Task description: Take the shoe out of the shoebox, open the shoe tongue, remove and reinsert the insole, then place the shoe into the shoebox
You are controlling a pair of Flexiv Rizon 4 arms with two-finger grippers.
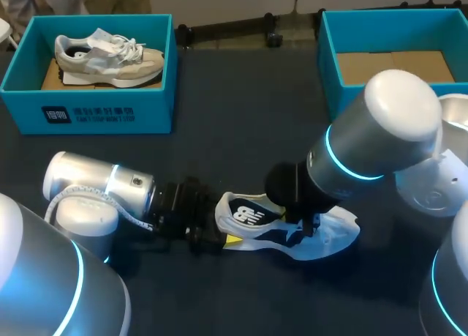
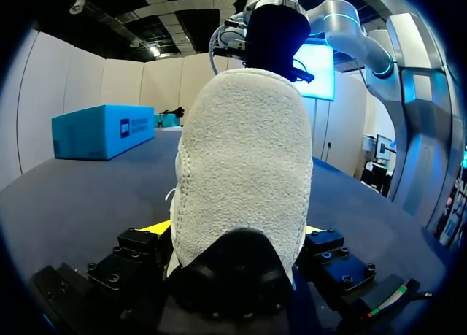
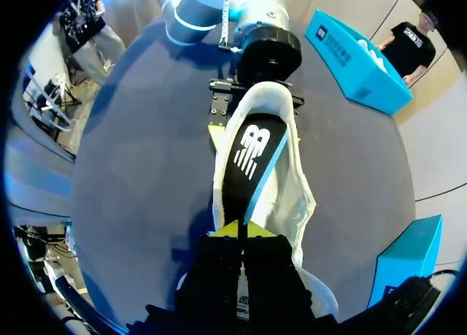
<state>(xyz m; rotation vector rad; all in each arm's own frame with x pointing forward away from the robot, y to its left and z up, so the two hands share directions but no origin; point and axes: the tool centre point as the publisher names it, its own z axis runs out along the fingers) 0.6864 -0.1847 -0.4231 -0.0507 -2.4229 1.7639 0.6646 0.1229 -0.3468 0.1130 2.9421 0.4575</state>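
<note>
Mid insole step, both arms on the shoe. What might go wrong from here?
1. The right gripper pinches only the narrow end of the insole away from the heel. That thin edge may slip out, or the insole may buckle.
2. The left gripper holds the shoe by the heel alone, so a pull or push along the insole could twist it or drag it loose.

Dark table (image 1: pixel 241 94): blue shoebox (image 1: pixel 102 109) far left, second blue box (image 1: pixel 329 72) far right, white shoe (image 1: pixel 333 233) front middle.
</note>
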